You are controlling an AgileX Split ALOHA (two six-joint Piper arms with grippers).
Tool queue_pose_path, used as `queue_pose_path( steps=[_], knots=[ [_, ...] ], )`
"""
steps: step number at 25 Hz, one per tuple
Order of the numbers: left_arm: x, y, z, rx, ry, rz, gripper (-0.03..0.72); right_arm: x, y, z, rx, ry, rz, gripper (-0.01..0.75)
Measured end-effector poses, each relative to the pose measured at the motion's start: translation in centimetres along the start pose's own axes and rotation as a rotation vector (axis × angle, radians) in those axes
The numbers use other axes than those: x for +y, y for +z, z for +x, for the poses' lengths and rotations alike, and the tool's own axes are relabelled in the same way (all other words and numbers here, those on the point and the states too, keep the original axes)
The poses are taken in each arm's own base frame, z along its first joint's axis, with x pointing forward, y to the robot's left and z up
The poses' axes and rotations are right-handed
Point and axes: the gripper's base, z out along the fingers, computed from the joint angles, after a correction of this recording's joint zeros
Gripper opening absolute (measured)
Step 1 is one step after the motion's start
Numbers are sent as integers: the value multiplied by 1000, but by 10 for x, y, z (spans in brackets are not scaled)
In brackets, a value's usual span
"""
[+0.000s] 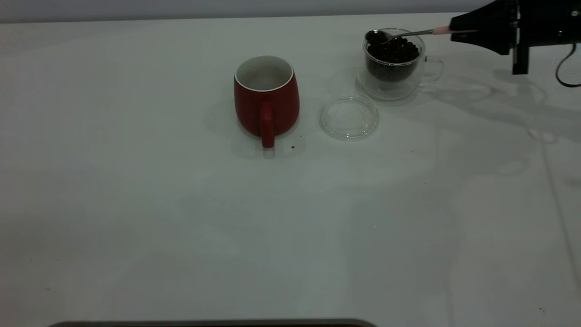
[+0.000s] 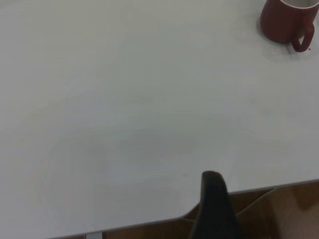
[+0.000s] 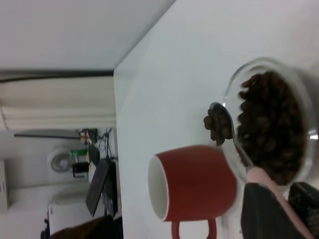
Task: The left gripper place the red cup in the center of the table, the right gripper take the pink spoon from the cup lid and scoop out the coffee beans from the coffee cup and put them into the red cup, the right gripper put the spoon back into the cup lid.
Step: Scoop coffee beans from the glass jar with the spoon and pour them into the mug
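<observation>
At the table's [image 1: 181, 227] far right, the right gripper [image 1: 458, 31] clamps the pink spoon [image 1: 411, 32], its bowl heaped with coffee beans [image 1: 394, 51] over the coffee cup's [image 1: 394, 63] rim, the red cup [image 1: 266, 97] standing mid-table beside the empty cup lid [image 1: 349, 116].

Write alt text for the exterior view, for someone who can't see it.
From the upper right, the right hand holds a pink spoon loaded with coffee beans over the far rim of a glass cup full of beans. A red cup stands mid-table with an empty clear lid between the two cups.
</observation>
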Motion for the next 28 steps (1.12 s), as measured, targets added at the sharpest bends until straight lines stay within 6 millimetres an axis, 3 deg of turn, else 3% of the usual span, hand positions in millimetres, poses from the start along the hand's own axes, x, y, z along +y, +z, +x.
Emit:
queue_pose_path(
  steps=[11, 28],
  knots=[
    [0, 0, 0, 0, 0, 0, 586, 37, 42, 17, 94, -50, -30, 110],
    [0, 0, 0, 0, 0, 0, 586, 60, 90, 51, 222, -77, -51, 109]
  ],
)
